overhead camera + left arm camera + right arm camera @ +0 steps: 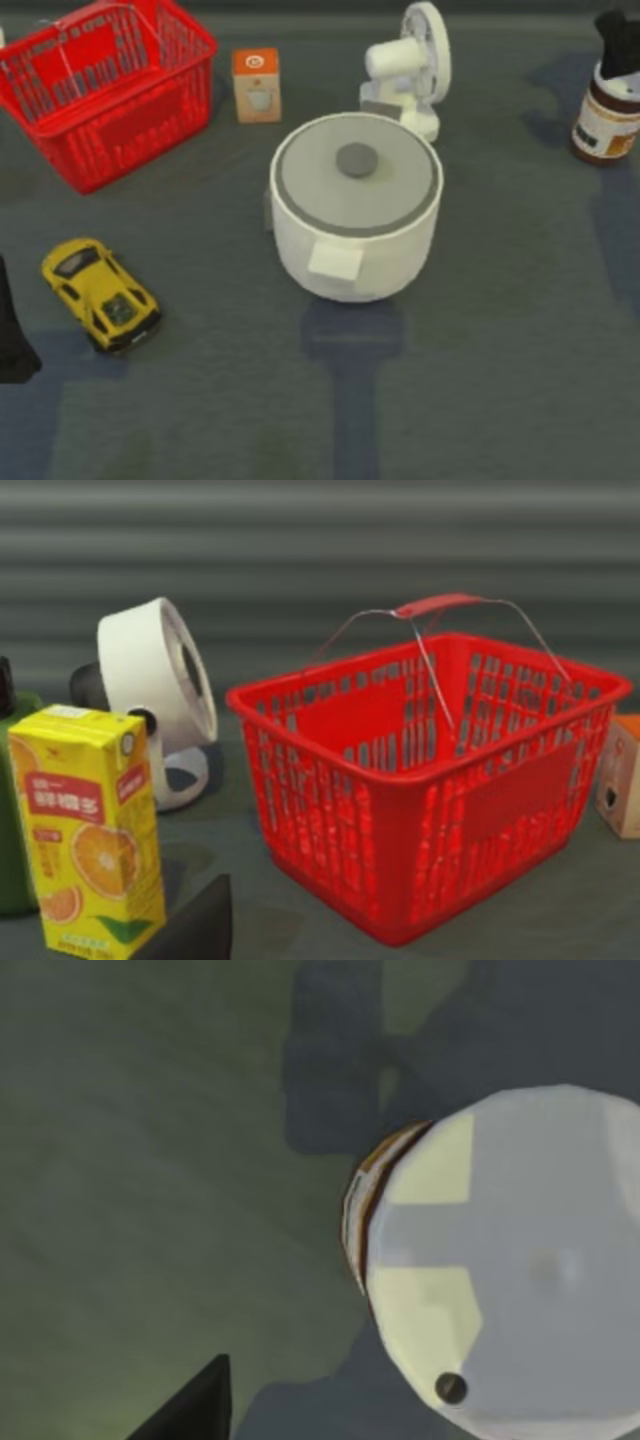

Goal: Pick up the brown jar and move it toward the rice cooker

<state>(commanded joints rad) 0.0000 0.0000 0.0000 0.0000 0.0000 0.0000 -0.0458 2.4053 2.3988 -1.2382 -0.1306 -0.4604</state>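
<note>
A: Top view, upper right of frame: small dark-brown cylindrical jar with white lid and white-and-orange label (605,124) stands on the grey table (500,380), right gripper (618,45) directly above its lid. Fingers?

B: Can't tell, apart or together, only a dark shape over the lid. Right wrist view looks straight down on the white lid (520,1260), with a sliver of the label at its edge; one dark fingertip (190,1405) shows at lower left of that frame, clear of the jar.

A: Large round white rice cooker with grey-ringed lid and dark knob (355,205) sits centre frame, well apart from the jar, white front tab facing the bottom edge.

B: Left gripper (12,340) is parked at the left edge, lower half; its state can't be told either.

A: Rest: red plastic basket (105,90) upper left, small orange-and-white box (256,85) beside it, white desk fan (415,65) just behind the cooker, yellow toy car (100,293) lower left.

B: Left wrist view adds a yellow orange-juice carton (88,830) near the basket.
</note>
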